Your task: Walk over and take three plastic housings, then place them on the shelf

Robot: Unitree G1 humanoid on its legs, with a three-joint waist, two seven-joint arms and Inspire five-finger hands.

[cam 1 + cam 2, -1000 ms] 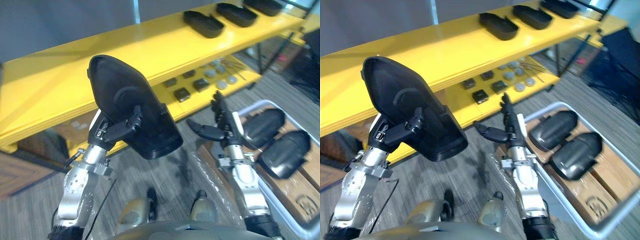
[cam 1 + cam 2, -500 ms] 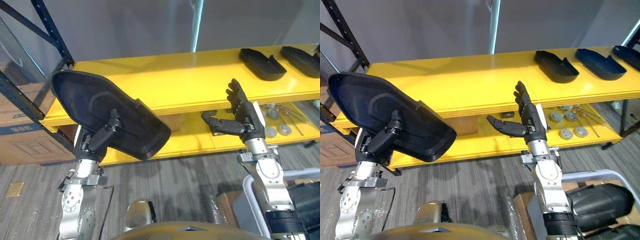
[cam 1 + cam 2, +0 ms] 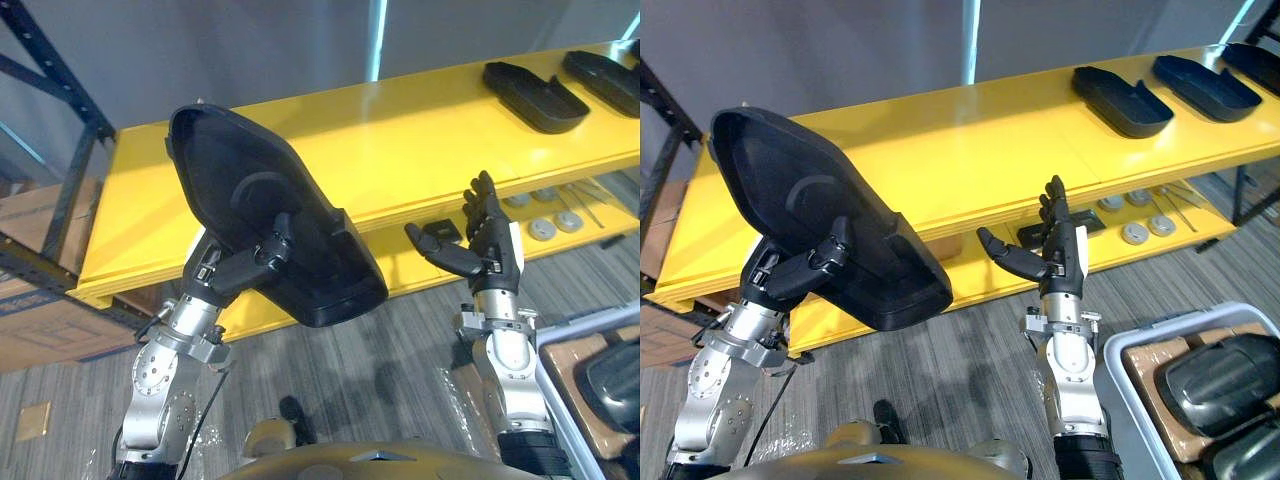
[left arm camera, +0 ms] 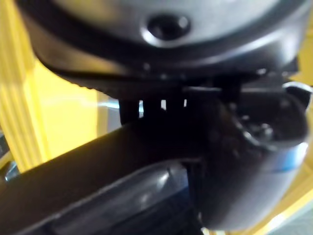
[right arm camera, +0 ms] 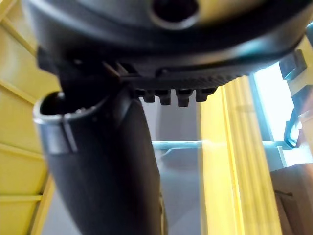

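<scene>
My left hand [image 3: 238,274] is shut on a large black plastic housing [image 3: 262,222], thumb across its hollow inner face. The housing is held up, tilted, in front of the left part of the yellow shelf's top board [image 3: 420,140]. My right hand [image 3: 1057,252] is raised in front of the shelf's lower board, fingers straight and thumb spread, holding nothing. Three more black housings [image 3: 1123,100] lie hollow side up in a row at the right end of the top board.
A grey bin [image 3: 1122,362] at the lower right holds two black housings [image 3: 1220,370] on cardboard. The lower yellow board carries round discs [image 3: 1135,232] and small black blocks [image 3: 1086,222]. A dark rack upright [image 3: 60,90] stands at the left, with cardboard boxes [image 3: 40,325] below it.
The whole view has swung, so the camera moved. My left hand still holds the housing, now tipped more upright. The right hand stays open.
</scene>
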